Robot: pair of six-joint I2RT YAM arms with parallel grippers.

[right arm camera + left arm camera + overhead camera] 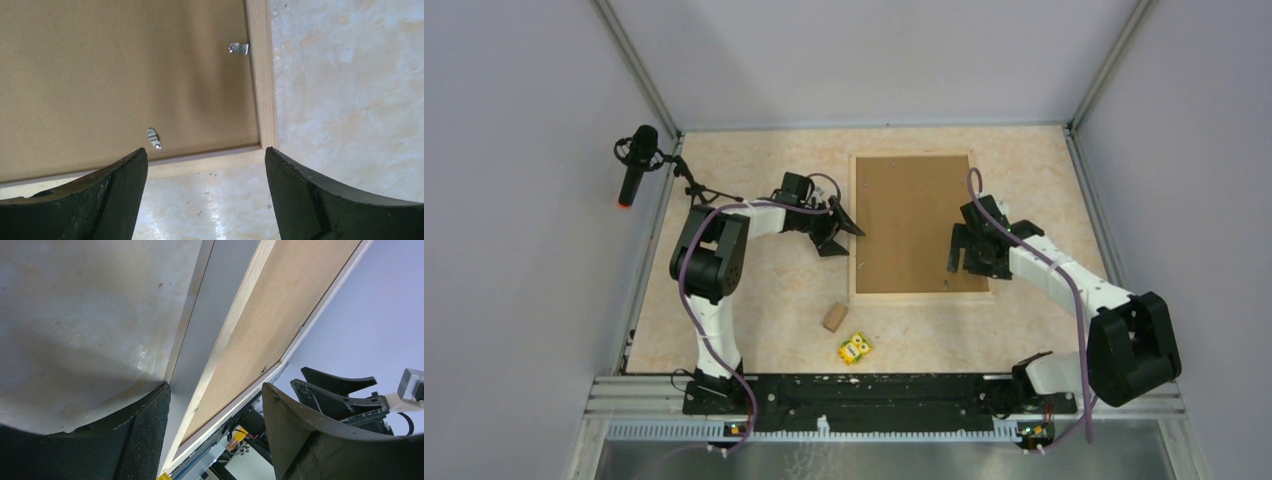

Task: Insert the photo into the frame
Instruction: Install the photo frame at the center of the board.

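One careless descent is worrying me: a finger catching a rail could be skewing the frame [919, 296], lying face down at upper centre with the backing board [909, 220] covering the unseen photo, while the left gripper [844, 238] by its left rail and the right gripper [969, 265] over its lower-right corner are gaping empty.

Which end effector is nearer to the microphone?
Left. The left end effector is right of the microphone, at the frame's left edge; the right end effector is beyond, over its right side.
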